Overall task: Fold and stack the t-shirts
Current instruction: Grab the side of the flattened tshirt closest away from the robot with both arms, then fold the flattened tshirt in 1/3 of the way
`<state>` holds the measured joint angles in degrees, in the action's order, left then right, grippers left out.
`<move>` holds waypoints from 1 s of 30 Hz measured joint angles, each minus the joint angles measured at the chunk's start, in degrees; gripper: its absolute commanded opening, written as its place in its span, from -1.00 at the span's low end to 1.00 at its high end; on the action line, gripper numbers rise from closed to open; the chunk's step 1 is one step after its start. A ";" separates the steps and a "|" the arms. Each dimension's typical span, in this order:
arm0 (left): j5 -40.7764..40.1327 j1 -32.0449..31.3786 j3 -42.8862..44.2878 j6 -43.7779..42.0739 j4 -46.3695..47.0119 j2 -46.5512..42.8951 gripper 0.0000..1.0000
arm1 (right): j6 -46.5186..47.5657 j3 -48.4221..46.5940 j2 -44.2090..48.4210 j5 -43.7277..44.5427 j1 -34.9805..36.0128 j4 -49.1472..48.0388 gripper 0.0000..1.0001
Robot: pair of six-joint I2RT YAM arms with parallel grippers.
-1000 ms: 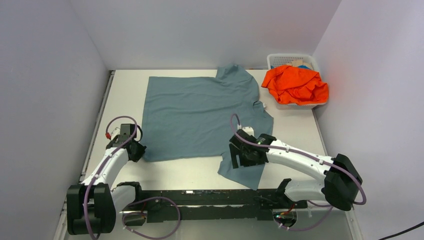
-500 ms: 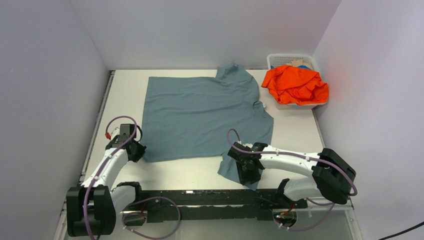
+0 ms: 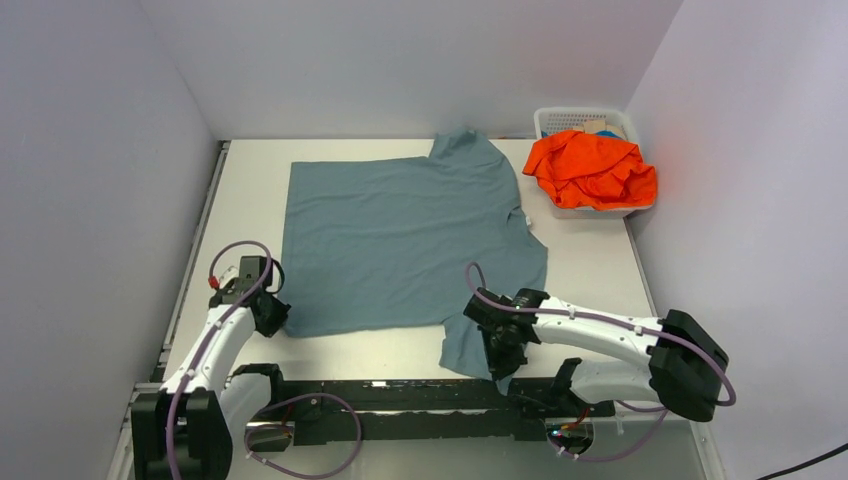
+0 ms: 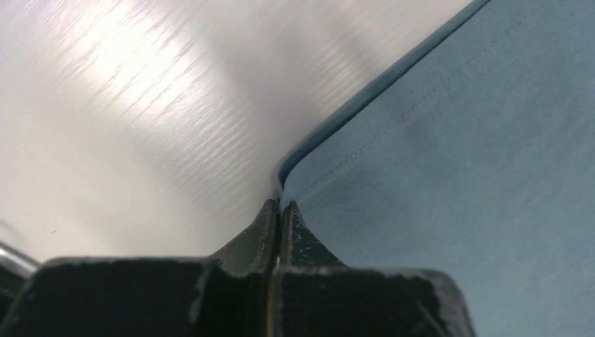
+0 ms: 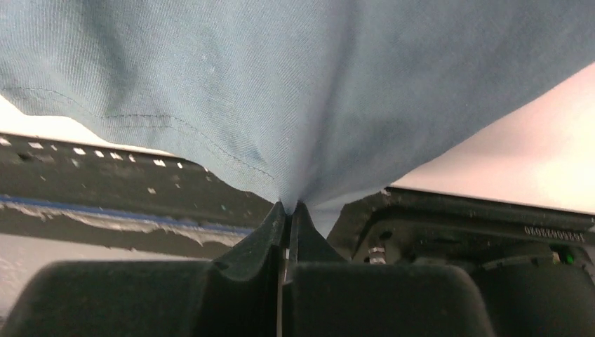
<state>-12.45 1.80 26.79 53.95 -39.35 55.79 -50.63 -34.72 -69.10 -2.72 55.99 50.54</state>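
The slate blue-grey t-shirt lies spread flat on the white table, its near sleeve hanging toward the front edge. My left gripper is shut on the shirt's near left corner, where the hem meets the closed fingertips. My right gripper is shut on the near sleeve, whose cloth bunches into the tips and lifts off the table. The orange t-shirt lies crumpled on top of the white mesh basket at the far right.
White walls close the table in at the left, back and right. A black rail runs along the near edge between the arm bases. Bare table shows left of the shirt and in front of the basket.
My right gripper has moved toward the near edge and shut on the sleeve. The sleeve has bunched and shrunk. The shirt's body shifted slightly left and forward; the left gripper stayed shut.
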 measured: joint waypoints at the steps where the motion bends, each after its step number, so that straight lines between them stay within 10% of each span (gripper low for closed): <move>1: -0.26 0.00 -0.35 0.17 -0.90 -0.72 -1.00 | 0.00 0.22 0.85 -0.83 0.26 1.11 -1.00; 14: 2.84 0.00 -1.86 0.57 -5.42 -10.88 -1.00 | 1.99 -4.00 3.32 -0.94 -0.83 5.40 -1.00; 30: 4.17 0.02 10.67 0.81 2.67 4.96 -1.00 | 13.53 -24.39 -7.34 8.87 -22.86 -7.98 -1.00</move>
<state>-8.27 1.83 37.45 54.76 -36.69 60.75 -37.10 -59.11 -76.44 6.15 33.12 42.57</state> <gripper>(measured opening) 0.022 0.019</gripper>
